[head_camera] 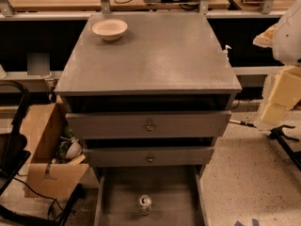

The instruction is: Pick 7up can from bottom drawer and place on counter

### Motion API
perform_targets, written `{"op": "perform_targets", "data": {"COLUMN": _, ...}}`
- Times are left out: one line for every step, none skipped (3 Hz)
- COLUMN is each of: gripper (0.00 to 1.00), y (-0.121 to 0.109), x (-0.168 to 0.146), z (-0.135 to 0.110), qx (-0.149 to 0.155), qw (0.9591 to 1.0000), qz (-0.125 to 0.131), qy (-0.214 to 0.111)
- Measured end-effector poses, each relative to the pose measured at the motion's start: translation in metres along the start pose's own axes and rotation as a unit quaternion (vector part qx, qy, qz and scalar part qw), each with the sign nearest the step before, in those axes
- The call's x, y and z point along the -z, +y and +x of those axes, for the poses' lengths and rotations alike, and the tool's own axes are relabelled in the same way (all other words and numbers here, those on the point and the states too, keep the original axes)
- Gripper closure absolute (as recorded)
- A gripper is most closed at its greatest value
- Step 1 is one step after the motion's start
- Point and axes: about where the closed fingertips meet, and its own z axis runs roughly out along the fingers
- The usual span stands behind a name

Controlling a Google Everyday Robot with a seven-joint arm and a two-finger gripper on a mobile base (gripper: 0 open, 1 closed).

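Observation:
The 7up can [145, 204] stands upright on the floor of the open bottom drawer [164, 185], near its front middle; its silver lid with pull tab faces up. The grey counter [155, 60] tops the cabinet above it. My gripper [281, 95] is at the far right edge of the view, level with the counter's front edge, well to the right of the cabinet and far above the can. Only pale cream and white parts of it show, and it holds nothing that I can see.
A cream bowl [109, 29] sits on the counter's back left. A small clear pump bottle [227, 51] stands behind the counter's right edge. Two shut drawer fronts with brass knobs [149, 126] are above the open drawer. A cardboard box [47, 145] and black frame [11, 140] stand at left.

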Motion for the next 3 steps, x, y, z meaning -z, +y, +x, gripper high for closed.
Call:
{"op": "perform_targets", "data": {"gripper": 0.00, "y": 0.000, "x": 0.000, "z": 0.000, "qx": 0.000, "qw": 1.0000, "qz": 0.000, "qy": 0.000}}
{"op": "perform_targets", "data": {"gripper": 0.00, "y": -0.001, "x": 0.003, "z": -0.005, "qx": 0.005, "qw": 0.9998, "qz": 0.003, "qy": -0.018}}
{"op": "perform_targets", "data": {"gripper": 0.00, "y": 0.000, "x": -0.036, "z": 0.011, "qx": 0.001, "qw": 0.9974, "qz": -0.019, "qy": -0.070}}
